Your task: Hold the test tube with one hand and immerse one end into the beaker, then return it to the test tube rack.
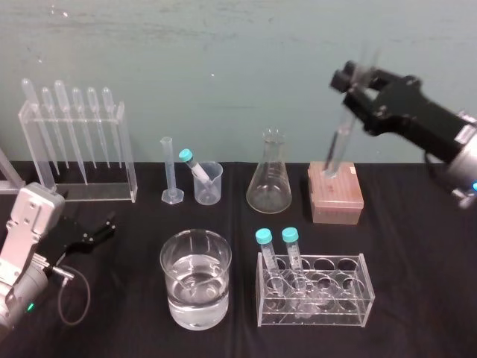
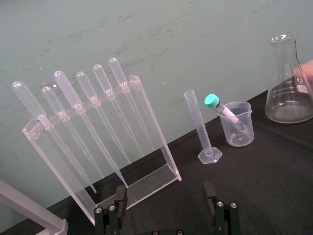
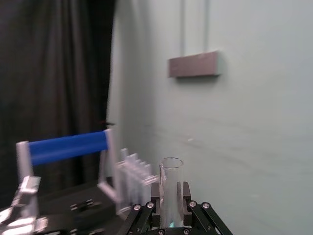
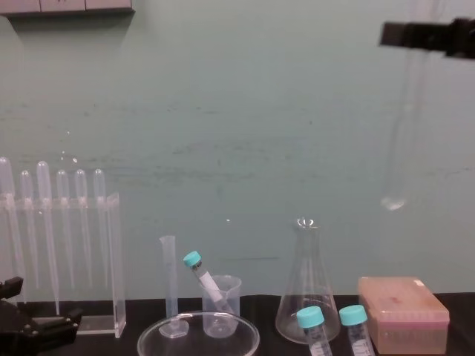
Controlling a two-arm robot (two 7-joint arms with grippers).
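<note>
r gripper (image 1: 358, 83) high at rear right, jaws clamped on upper part of test tube (image 1: 341, 145). tube approx upright, slight tilt, lower end in air well above pink box (image 4: 403, 311). beaker (image 1: 213, 191) sits left of flask (image 1: 269, 183), teal-capped tube (image 1: 192, 162) leaning inside. l gripper (image 1: 97, 230) low at table left, jaws apart, empty.

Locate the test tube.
Head view, right side: the right gripper holds the test tube above the pink box, beside the conical flask; left gripper parked lower left.
</note>
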